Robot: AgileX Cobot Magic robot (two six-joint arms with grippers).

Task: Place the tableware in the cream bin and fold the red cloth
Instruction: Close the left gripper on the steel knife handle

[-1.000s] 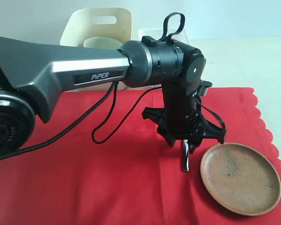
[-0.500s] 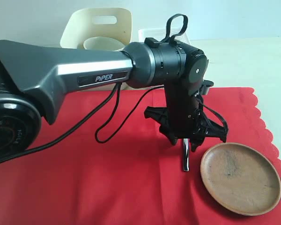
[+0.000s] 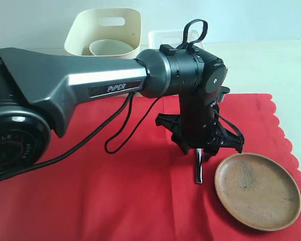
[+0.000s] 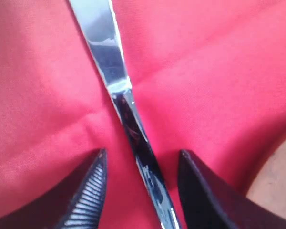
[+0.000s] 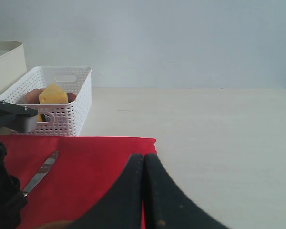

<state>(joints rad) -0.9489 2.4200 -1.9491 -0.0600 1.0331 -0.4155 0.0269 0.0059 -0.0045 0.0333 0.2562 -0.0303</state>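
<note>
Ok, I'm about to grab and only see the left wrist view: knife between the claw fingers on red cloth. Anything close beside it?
Observer: A round brown plate lies on the cloth just right of the knife in the exterior view, not touching it.
Operator: Where's the cream bin?
Observer: Beyond the cloth's far edge, upper left in the exterior view; a pale bowl sits inside.
Operator: And the right claw?
Observer: Shut, holding nothing, by the cloth's edge.

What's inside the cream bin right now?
A pale bowl sits inside the cream bin; the bin's lower part and anything else in it are hidden behind the left arm.
</note>
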